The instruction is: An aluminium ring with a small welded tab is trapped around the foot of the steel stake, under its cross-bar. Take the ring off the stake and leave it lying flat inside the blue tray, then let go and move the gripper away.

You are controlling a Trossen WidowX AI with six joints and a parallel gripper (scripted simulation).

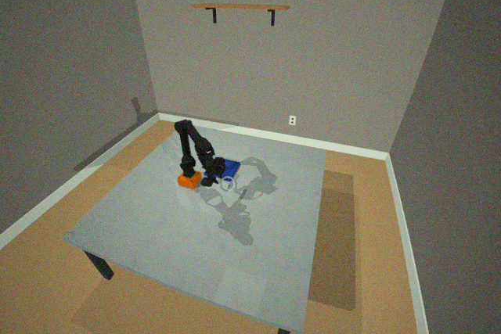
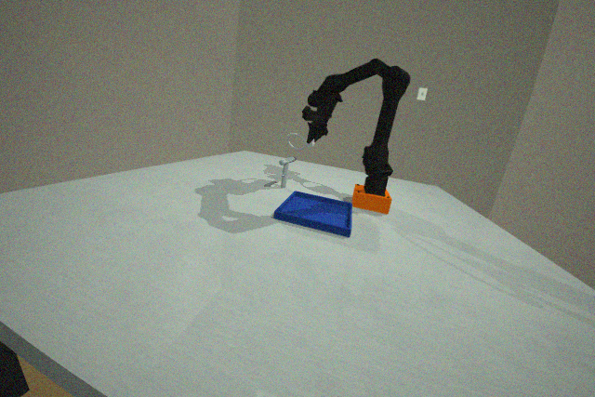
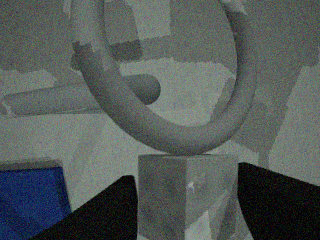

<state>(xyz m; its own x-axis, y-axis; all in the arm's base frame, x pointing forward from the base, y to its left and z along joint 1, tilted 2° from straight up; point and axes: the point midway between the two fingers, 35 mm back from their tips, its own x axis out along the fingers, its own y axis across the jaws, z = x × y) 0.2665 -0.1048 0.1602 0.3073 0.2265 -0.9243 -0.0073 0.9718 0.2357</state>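
Note:
My gripper (image 2: 312, 141) (image 3: 186, 180) is shut on the ring's welded tab (image 3: 185, 192). It holds the aluminium ring (image 1: 221, 181) (image 2: 291, 143) (image 3: 165, 136) up in the air, standing on edge. The ring hangs above the steel stake (image 2: 284, 175), clear of its cross-bar (image 2: 287, 160) (image 3: 75, 98). In the wrist view the cross-bar shows through and behind the ring. The blue tray (image 1: 232, 167) (image 2: 314, 212) (image 3: 30, 200) lies on the table beside the stake, towards the arm's base, with nothing in it.
The arm's orange base (image 1: 189, 179) (image 2: 371, 200) stands next to the tray. The grey table (image 2: 191, 286) stretches wide around them. A wooden shelf (image 1: 239, 7) hangs high on the back wall.

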